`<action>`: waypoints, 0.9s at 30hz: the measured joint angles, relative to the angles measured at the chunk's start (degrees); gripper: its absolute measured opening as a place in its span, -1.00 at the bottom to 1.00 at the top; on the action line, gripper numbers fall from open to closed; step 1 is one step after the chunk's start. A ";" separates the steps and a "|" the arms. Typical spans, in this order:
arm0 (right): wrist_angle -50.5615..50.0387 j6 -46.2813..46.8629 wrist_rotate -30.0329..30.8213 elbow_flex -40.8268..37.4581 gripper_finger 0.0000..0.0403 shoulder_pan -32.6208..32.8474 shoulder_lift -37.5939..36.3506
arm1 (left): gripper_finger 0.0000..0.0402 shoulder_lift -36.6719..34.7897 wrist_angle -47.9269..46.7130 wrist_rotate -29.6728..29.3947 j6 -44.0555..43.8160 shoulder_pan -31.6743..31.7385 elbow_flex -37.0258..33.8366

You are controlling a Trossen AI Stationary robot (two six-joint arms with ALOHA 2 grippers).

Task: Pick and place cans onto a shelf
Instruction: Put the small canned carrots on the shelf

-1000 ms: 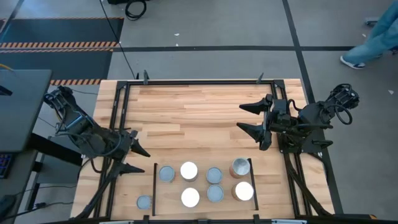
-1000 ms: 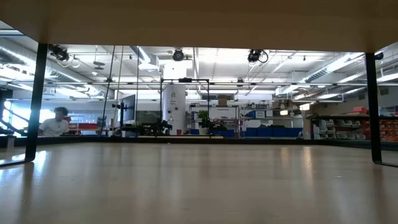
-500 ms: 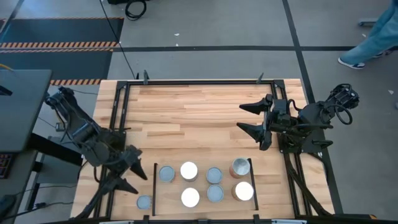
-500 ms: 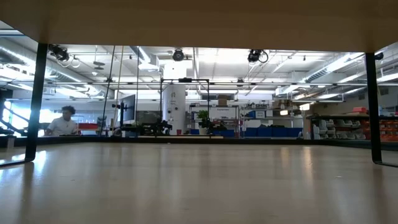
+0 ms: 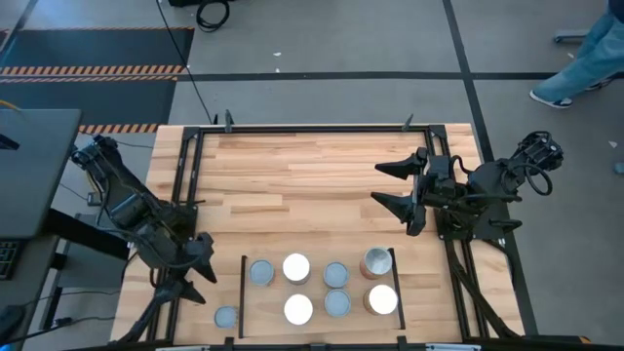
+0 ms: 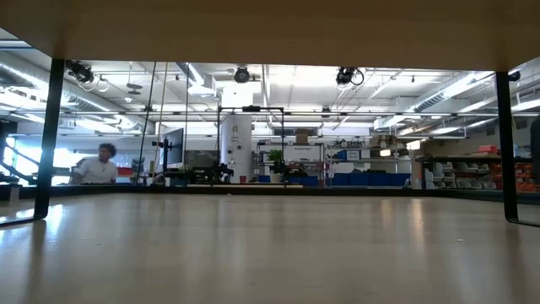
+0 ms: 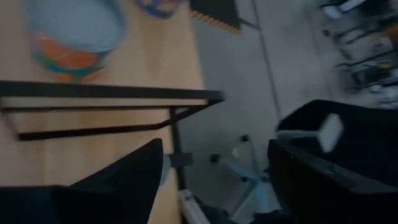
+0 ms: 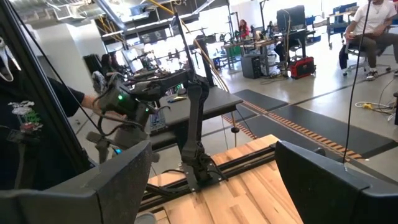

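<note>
1. Only from above do we see eight cans (image 5: 297, 267): seven on the shelf (image 5: 317, 290), one (image 5: 225, 317) just outside its left rail.
2. Left gripper (image 5: 194, 273) and right gripper (image 5: 397, 185): jaws wide, empty.
3. The low view shows bare bench (image 6: 270, 245) and a workshop.

Left tool (image 5: 199, 265) swung toward counter's (image 5: 312, 185) near left corner, beside lone grey-topped metal can (image 5: 226, 317). Seated background person (image 6: 97, 165) shifted.

Light: bright, even, from ceiling strips (image 6: 472, 84) in the low view
Glare: white-topped cans (image 5: 296, 267) blown out
Blur: left wrist view smeared, can (image 7: 74, 34) soft
Shadows: faint, short
</note>
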 joint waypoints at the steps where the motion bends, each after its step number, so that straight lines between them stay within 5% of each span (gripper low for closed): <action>1: 0.01 0.00 0.01 0.00 0.73 0.00 0.00 | 0.46 0.00 -1.16 -0.66 0.13 0.00 0.00; 15: -0.01 0.01 0.00 0.00 0.73 0.00 0.00 | 0.46 0.00 -12.70 -2.76 0.92 -0.03 0.00; 27: 0.01 -0.01 0.01 0.00 0.73 0.00 0.00 | 0.46 0.02 -12.85 -4.39 -1.02 -0.01 0.00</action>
